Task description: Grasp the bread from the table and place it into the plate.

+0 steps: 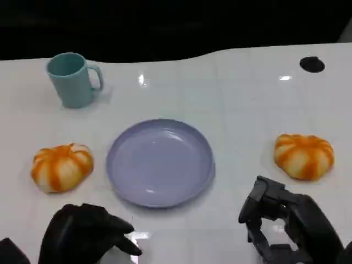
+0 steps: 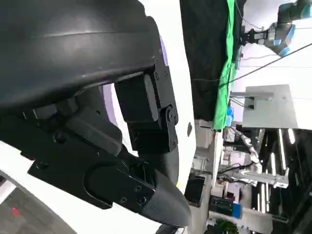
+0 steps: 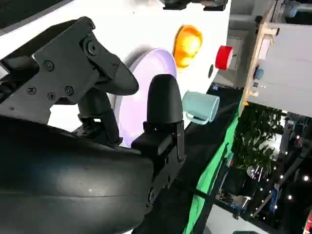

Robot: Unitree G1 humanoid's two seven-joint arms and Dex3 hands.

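Nearest, the left hand (image 1: 88, 234) hovers low with fingers curled, holding nothing; the right hand (image 1: 286, 225) hangs open and empty. 2 breads flank the plate (image 1: 159, 162): one (image 1: 61, 166) left, one (image 1: 303, 156) right. The left bread looks closest; approach from above. Far back, the cup (image 1: 71, 80) stands well clear.

Orange-striped bread (image 1: 62, 167), lavender plate (image 1: 159, 162)
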